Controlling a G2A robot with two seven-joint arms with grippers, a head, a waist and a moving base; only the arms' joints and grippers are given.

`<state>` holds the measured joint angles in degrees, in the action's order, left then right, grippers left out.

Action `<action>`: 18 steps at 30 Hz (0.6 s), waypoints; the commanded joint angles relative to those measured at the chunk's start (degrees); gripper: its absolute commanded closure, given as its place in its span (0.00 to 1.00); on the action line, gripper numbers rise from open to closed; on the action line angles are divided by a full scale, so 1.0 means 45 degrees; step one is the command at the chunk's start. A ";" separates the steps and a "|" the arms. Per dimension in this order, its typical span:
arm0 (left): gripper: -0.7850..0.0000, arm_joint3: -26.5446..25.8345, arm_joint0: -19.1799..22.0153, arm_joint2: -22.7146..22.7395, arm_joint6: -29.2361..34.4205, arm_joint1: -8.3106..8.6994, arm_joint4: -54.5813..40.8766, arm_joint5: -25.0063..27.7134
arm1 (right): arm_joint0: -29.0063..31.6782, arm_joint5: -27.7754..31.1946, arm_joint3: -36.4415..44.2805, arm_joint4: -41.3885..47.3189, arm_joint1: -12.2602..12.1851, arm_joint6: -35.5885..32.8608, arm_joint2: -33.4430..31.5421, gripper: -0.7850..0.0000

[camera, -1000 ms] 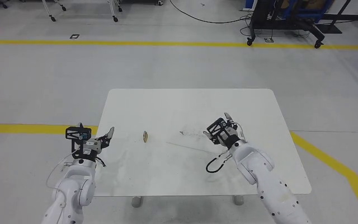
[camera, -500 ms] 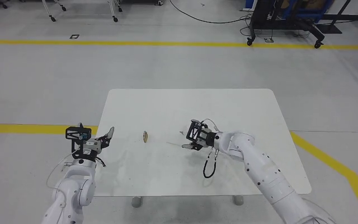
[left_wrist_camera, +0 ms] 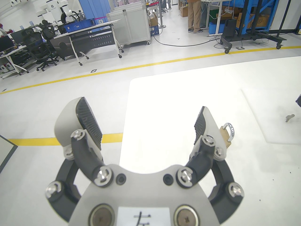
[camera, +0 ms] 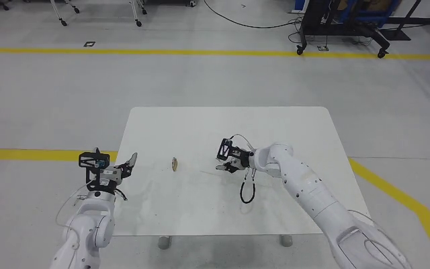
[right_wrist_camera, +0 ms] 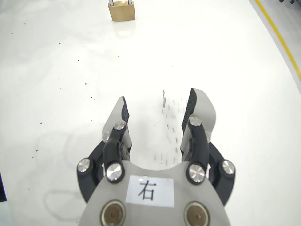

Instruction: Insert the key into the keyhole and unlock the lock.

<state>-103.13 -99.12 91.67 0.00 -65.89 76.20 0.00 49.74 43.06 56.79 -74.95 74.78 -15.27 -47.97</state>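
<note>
Where the right pincer (camera: 222, 162) sits low over the middle of the white tabletop (camera: 269, 128), its two fingers stand moderately apart and grip nothing. The right wrist view shows the same pincer (right_wrist_camera: 158, 99) with the small silver key (right_wrist_camera: 164, 98) on the tabletop (right_wrist_camera: 211, 36) in the gap between the fingertips. The key lies nearer one finger than the other and is clear of both.

The brass padlock (right_wrist_camera: 121, 10) sits well apart from the key, directly ahead of the right pincer. Its silver shackle is seated in the body at both legs. In the top view the padlock (camera: 174, 163) lies between the two pincers, towards the left side of the tabletop.

The left pincer (camera: 129, 166) is at the tabletop's left edge. The left wrist view shows it (left_wrist_camera: 141, 114) wide open and empty, one finger over the floor and the other over the tabletop (left_wrist_camera: 176, 95). The padlock (left_wrist_camera: 225, 134) is partly hidden behind that second finger, and the key (left_wrist_camera: 289, 117) lies farther off.

Each wrist plate carries a white label (right_wrist_camera: 150, 191) with a single dark character. No writing can be made out on the padlock or key. Dark specks (right_wrist_camera: 58, 43) and faint scuff marks dot the tabletop.
</note>
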 commanded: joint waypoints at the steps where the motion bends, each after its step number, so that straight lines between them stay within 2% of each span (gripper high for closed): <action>1: 0.00 0.0000 0.0000 0.0000 0.0000 0.0000 0.0000 0.0000 | -0.0275 0.0034 -0.0423 0.0096 0.0116 -0.0026 0.0198 0.42; 3: 0.00 0.0000 0.0000 0.0000 0.0000 0.0000 0.0000 0.0000 | -0.0549 0.0032 -0.0839 0.0200 0.0245 0.0029 0.0385 0.51; 6: 0.00 0.0000 0.0000 0.0000 0.0000 0.0000 0.0000 0.0000 | -0.0838 0.0087 -0.1280 0.0292 0.0452 0.0173 0.0737 0.57; 7: 0.00 0.0000 0.0000 0.0000 0.0000 0.0000 0.0000 0.0000 | -0.0915 0.0073 -0.1430 0.0286 0.0521 0.0238 0.0859 0.62; 8: 0.00 0.0000 0.0000 0.0000 0.0000 0.0000 0.0000 0.0000 | -0.0979 0.0037 -0.1574 0.0276 0.0590 0.0284 0.0982 0.71; 9: 0.00 0.0000 0.0000 0.0000 0.0000 0.0000 0.0000 0.0000 | -0.1049 -0.0046 -0.1726 0.0235 0.0654 0.0296 0.1091 0.92; 10: 0.00 0.0000 0.0000 0.0000 0.0000 0.0000 0.0000 0.0000 | -0.1092 -0.0128 -0.1867 0.0209 0.0715 0.0342 0.1192 1.00; 13: 0.00 0.0000 0.0000 0.0000 0.0000 0.0000 0.0000 0.0000 | -0.1229 -0.0351 -0.2343 0.0263 0.0851 0.0506 0.1329 1.00; 18: 0.00 0.0000 0.0000 0.0000 0.0000 0.0000 0.0000 0.0000 | -0.1162 -0.0389 -0.2273 -0.0294 0.0784 0.1704 0.1298 1.00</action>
<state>-103.13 -99.12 91.67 0.00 -65.89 76.20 0.00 44.30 41.44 46.17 -75.68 78.47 -8.77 -41.97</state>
